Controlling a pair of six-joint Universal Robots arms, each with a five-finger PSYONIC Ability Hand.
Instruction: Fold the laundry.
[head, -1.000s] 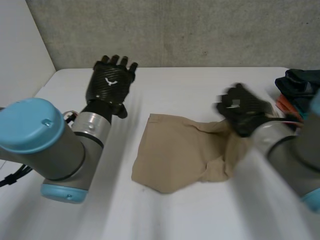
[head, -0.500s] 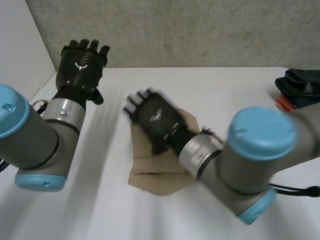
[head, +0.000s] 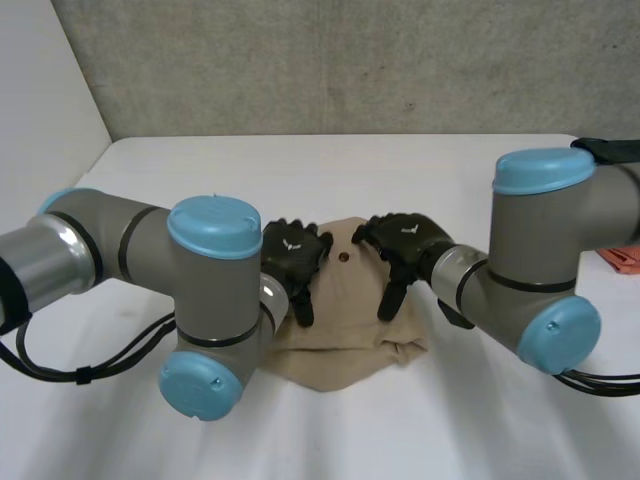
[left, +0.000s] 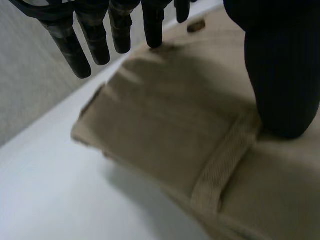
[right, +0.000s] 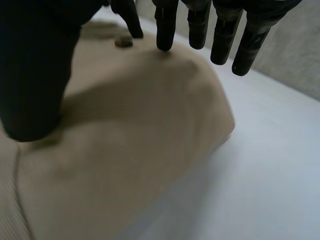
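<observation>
- Cloth of tan woven fabric (head: 345, 330), gathered into a rounded, partly folded bundle, lies in the middle of the white bench (head: 450, 180), between the two arms.
- A small brown button (head: 343, 257) sits on the cloth's far part, between the two hands.
- The black left hand (head: 292, 252) rests palm down on the left part of the cloth, its fingers straight and spread, gripping nothing.
- In the left wrist view, the left hand's fingertips (left: 152, 32) reach the cloth (left: 165, 130) near its far edge, close to the button (left: 196, 25). Its thumb (left: 280, 75) presses down on the fabric just beside a ribbed band (left: 225, 160) that crosses the cloth.
- The bare bench (left: 60, 200) shows beyond the cloth's outer edge in that view.
- The black right hand (head: 405, 238) lies palm down on the right part of the cloth, also with straight fingers and nothing held.
- In the right wrist view, one fingertip (right: 165, 42) touches the cloth (right: 140, 125) near the button (right: 123, 43), the other fingers hang over its rounded edge, and the thumb (right: 35, 75) presses into the fabric.
- The bench (right: 270, 165) lies bare beside that edge.
- A dark garment (head: 607, 150) sits at the bench's far right edge, well apart from the tan cloth, with an orange-pink item (head: 622, 258) nearer along the same edge.
</observation>
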